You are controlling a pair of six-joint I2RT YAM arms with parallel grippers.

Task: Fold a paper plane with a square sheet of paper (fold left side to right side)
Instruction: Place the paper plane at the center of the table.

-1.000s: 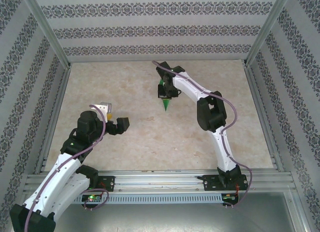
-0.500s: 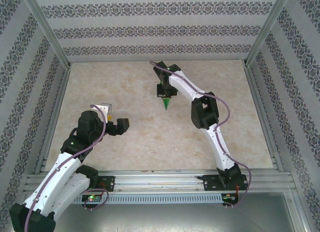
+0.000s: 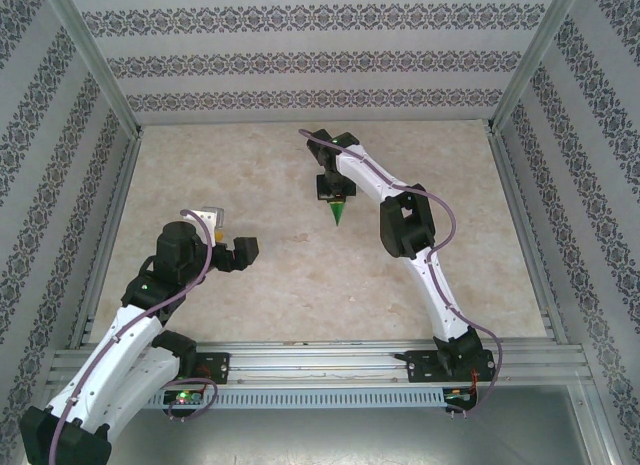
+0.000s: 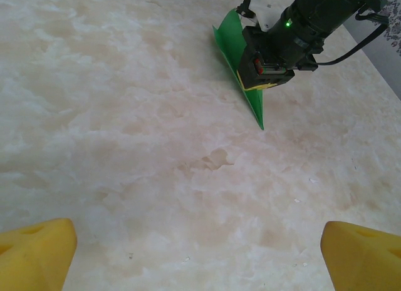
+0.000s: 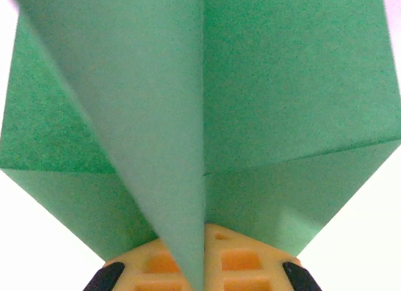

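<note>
Right tool (image 3: 335, 191) is pinching the paper plane (image 3: 338, 214), its tip pointing toward the arm bases, over the worktop (image 3: 250, 175). Left tool (image 3: 229, 235) is hovering, fingers spread wide, well apart.

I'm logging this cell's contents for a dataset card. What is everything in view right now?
paper plane: one, bright green, far centre of the table, tip pointing toward the arm bases
table: one, beige marbled, under both arms
walls: three, white with dark patterned stripes, around the table
frame: one, silver metal rails, along the table edges and up the corners
left arm: one, white and black, purple cable, near left
right arm: one, white and black, purple cable, reaching to far centre
left gripper: one, yellow pads, open and empty, near left
right gripper: one, black with yellow pads, shut on the paper plane
</note>
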